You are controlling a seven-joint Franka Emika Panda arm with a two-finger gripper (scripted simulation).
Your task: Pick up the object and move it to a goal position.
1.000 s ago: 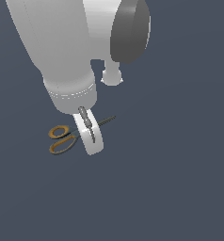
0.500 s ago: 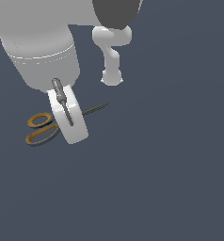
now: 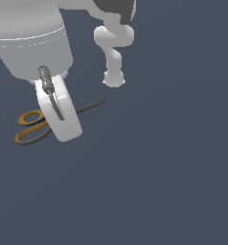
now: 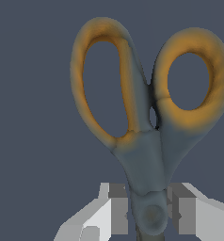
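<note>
The scissors have two orange-brown loop handles and thin dark grey blades. In the exterior view they sit at the left, crossed by my white gripper, which hides their middle. In the wrist view the scissors fill the picture, with the handles pointing away from the gripper. The grey pads press on both sides of the pivot. The gripper is shut on the scissors.
The arm's large white link fills the upper part of the exterior view's left. Another white arm segment stands behind the scissors. The ground is plain dark blue-grey.
The gripper and the scissors have moved together toward the exterior view's left and look larger, closer to the camera. The grip on the scissors is unchanged.
</note>
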